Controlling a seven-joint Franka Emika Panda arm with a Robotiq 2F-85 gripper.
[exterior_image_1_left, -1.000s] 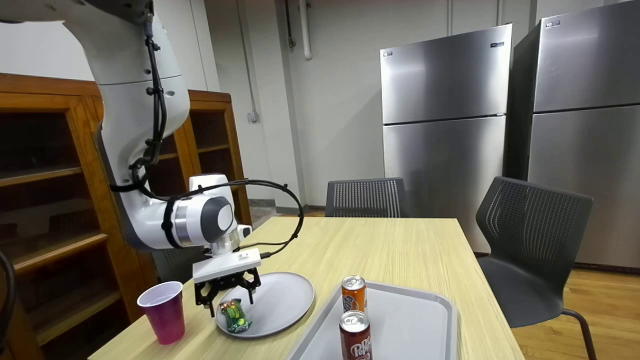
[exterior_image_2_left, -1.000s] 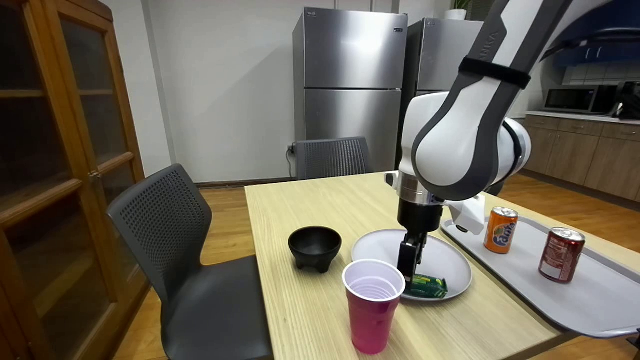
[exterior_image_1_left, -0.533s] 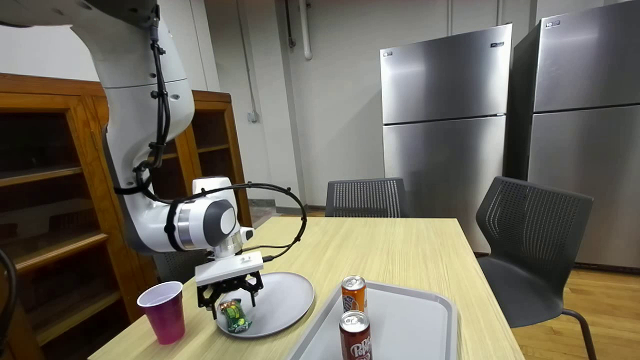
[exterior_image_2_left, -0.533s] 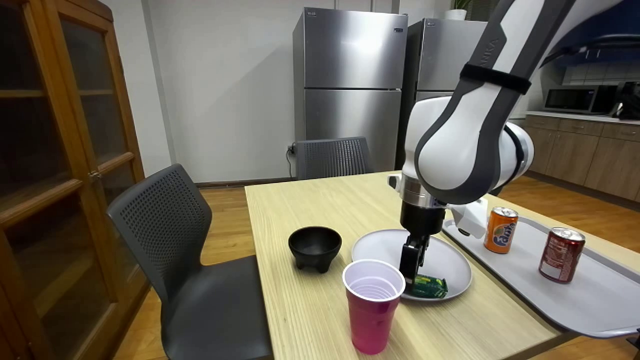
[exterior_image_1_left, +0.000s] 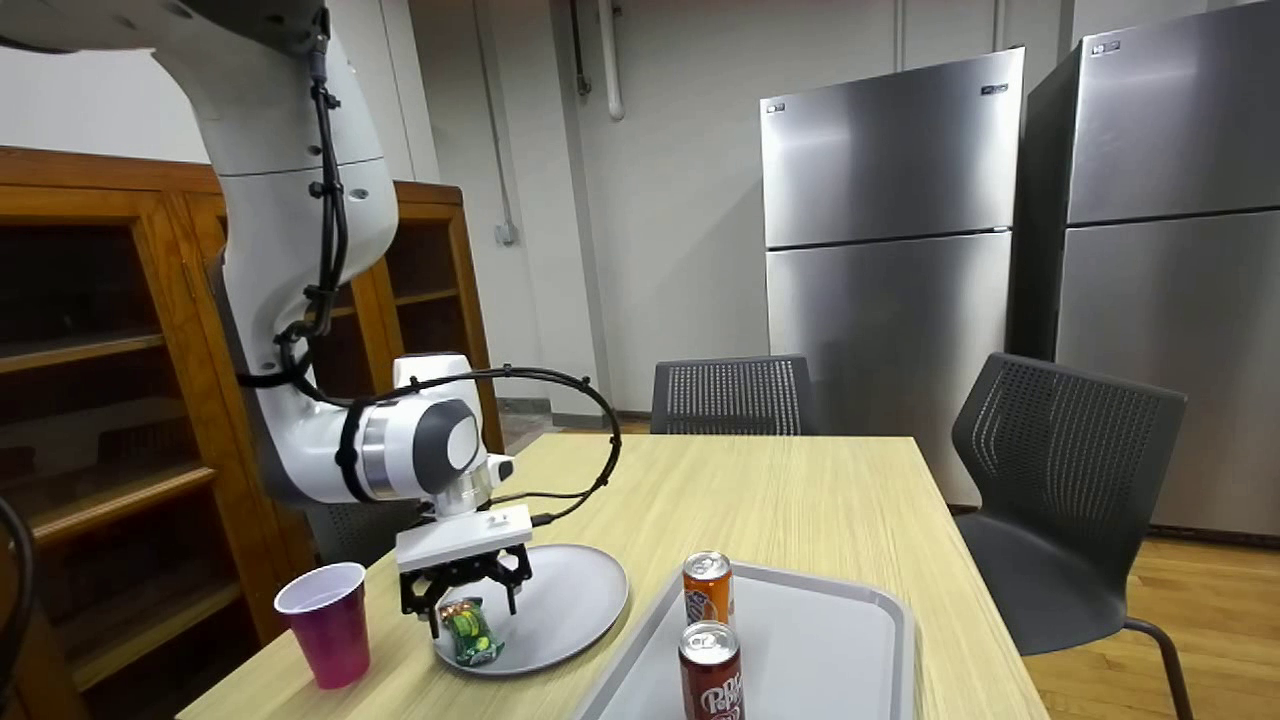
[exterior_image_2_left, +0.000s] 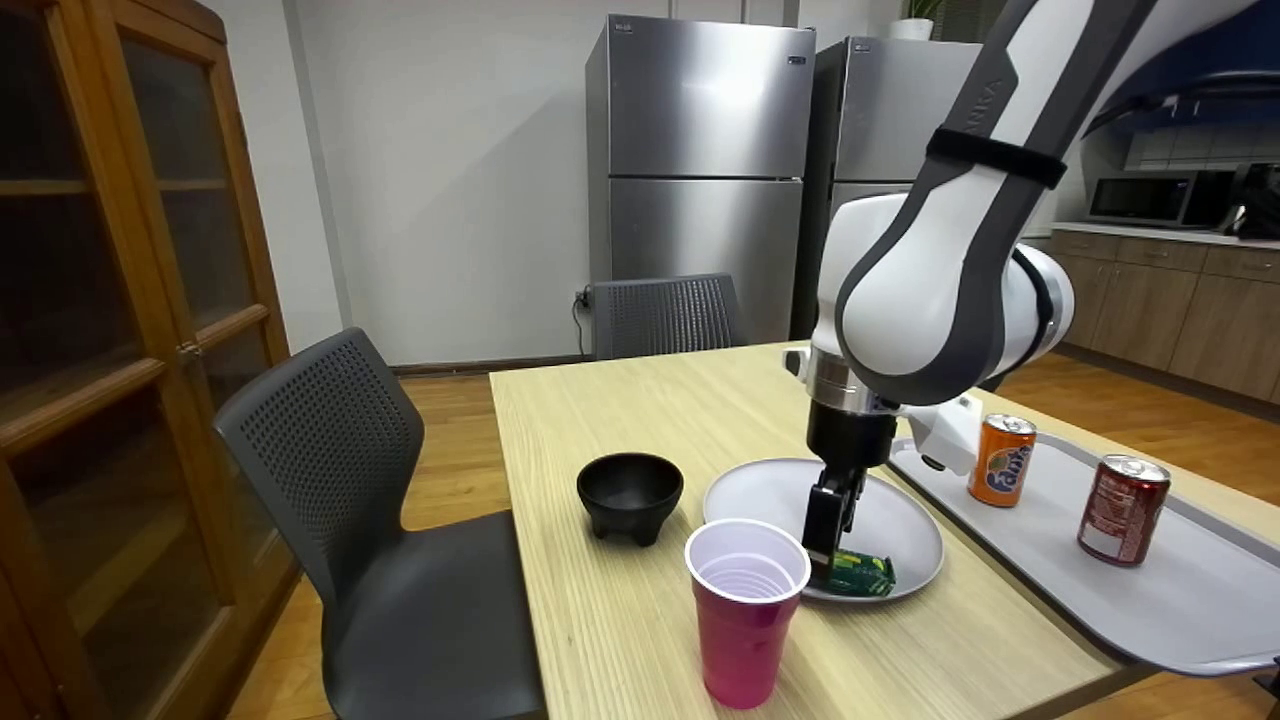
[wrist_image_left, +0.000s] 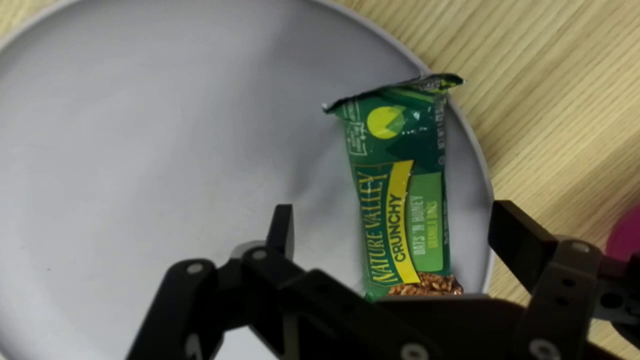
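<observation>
White arm (exterior_image_1_left: 275, 230): is arching above its gripper (wrist_image_left: 391, 220), wrist pointing down. Gripper, black: is standing released, jaws spreading wide. Granola bar (wrist_image_left: 405, 200), one: is lying on a grey plate (wrist_image_left: 150, 150), beneath the gap between the jaws; is showing a glossy green wrapper, yellow "CRUNCHY" band, printed granola. Long axis: is running nearly square to the line joining the jaw tips; crimped end is pointing away from the gripper's body, overlapping the plate's rim.
</observation>
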